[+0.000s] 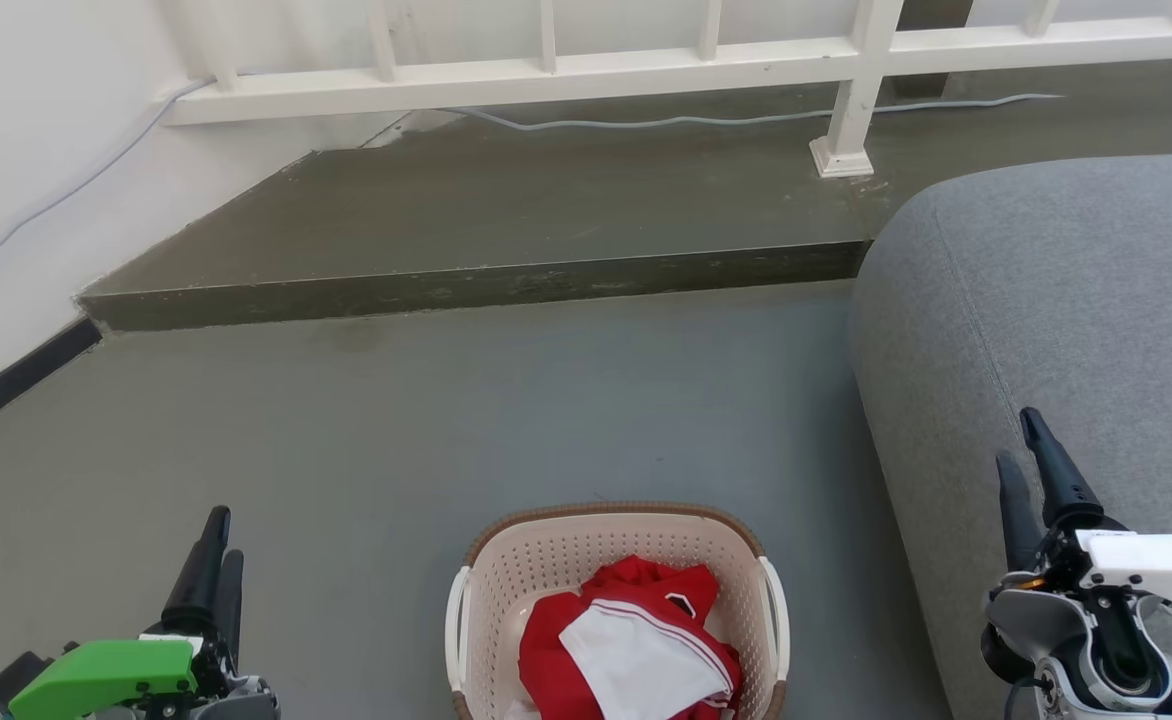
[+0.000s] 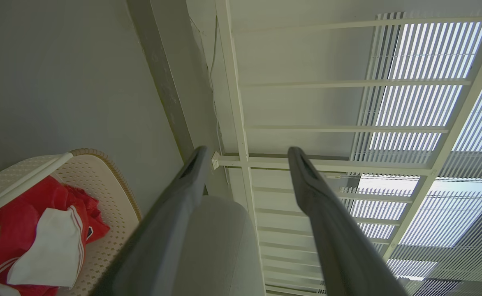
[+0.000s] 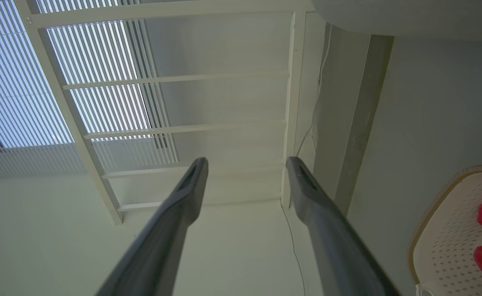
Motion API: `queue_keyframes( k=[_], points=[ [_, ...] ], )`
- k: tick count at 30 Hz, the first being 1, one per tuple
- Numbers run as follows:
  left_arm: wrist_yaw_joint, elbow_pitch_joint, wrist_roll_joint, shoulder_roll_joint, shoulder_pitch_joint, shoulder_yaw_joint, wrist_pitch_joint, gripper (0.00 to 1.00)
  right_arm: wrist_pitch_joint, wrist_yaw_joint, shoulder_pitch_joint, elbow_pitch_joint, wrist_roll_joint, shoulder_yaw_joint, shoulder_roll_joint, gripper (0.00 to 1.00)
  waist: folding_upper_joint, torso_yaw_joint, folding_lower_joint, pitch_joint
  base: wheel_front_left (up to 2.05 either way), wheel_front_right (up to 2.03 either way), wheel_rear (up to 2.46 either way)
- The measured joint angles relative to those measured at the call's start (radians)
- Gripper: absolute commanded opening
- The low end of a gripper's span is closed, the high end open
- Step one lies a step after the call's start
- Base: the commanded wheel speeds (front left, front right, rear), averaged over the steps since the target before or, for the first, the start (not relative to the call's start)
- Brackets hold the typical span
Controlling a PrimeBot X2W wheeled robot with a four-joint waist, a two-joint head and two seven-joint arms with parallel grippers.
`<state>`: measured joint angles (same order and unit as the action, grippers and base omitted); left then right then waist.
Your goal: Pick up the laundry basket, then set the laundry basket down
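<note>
Head view: laundry basket (image 1: 586,555) on floor (image 1: 546,400), red-white clothes (image 1: 636,640) inside.
Left gripper (image 1: 225,535): left of basket, fingers apart, empty.
Right gripper (image 1: 1016,438): right of basket, fingers apart, empty.

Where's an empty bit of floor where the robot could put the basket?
The widest bare floor lies ahead of the laundry basket, between the raised step and the basket's far rim. More bare floor sits between the basket and the left gripper. It's tight on the right: the grey sofa stands close beside the basket, near the right gripper.
</note>
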<state>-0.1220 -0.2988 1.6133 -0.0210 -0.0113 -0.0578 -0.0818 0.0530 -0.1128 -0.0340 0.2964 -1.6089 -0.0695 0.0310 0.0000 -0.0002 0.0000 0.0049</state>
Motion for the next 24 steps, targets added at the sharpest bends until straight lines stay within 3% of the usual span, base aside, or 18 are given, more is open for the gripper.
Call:
queue_keyframes(
  k=[9,24],
  points=[
    [0.000,0.045,-0.060,-0.011,-0.001,0.027,0.038,1.00,-0.031,0.000,0.000,-0.027,0.052,0.042,0.001,1.00,0.0000,0.000,0.0000,0.002,0.00,0.00,0.00],
    [0.000,0.089,-0.247,-0.074,-0.003,0.102,0.106,1.00,-0.081,0.000,-0.009,-0.059,0.259,0.092,0.017,1.00,0.0000,-0.004,0.0000,0.005,0.00,0.00,0.00]
  ],
)
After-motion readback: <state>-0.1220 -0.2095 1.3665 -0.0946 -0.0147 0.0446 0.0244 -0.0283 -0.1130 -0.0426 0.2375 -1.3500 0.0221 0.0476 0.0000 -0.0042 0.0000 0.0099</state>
